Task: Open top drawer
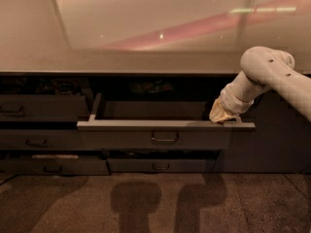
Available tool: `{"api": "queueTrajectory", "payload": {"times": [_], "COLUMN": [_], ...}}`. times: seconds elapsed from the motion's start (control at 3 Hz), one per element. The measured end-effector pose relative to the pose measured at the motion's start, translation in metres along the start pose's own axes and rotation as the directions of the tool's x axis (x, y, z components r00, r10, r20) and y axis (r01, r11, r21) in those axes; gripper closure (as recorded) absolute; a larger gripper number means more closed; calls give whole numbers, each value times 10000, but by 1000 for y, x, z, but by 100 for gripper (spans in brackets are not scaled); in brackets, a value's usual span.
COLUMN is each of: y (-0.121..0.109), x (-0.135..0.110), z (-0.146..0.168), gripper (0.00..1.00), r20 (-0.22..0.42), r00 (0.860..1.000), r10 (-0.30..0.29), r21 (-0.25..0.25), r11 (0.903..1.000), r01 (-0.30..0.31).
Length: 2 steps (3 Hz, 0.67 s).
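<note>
Now | top drawer (pixel 121 139) open, 1 loop handle (pixel 164 137) | gripper (pixel 222 116) @ its front rim | grip: can't tell

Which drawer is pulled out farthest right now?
The wide top drawer with the central loop handle: its front stands well forward of the other drawer fronts, exposing its tray. The tool rests at its right top edge.

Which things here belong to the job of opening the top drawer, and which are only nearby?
For the job: top drawer, pulled out; its loop handle; pincer at the drawer's right end.
Only nearby: left drawers; bottom drawer; countertop.
</note>
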State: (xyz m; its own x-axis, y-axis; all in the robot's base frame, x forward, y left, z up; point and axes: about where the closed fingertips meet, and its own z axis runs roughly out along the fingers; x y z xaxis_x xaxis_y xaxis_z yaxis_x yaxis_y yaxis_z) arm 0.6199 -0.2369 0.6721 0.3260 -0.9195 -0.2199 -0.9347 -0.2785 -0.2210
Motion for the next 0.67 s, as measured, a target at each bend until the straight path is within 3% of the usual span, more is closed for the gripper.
{"api": "queueTrajectory", "payload": {"times": [0.67], "y": [26], "x": [-5], "z": [-15], "gripper": [34], "r20": [-436], "r00": [9989], "r10": [197], "r21": [418], "r11": [9990], "r01": [-179]}}
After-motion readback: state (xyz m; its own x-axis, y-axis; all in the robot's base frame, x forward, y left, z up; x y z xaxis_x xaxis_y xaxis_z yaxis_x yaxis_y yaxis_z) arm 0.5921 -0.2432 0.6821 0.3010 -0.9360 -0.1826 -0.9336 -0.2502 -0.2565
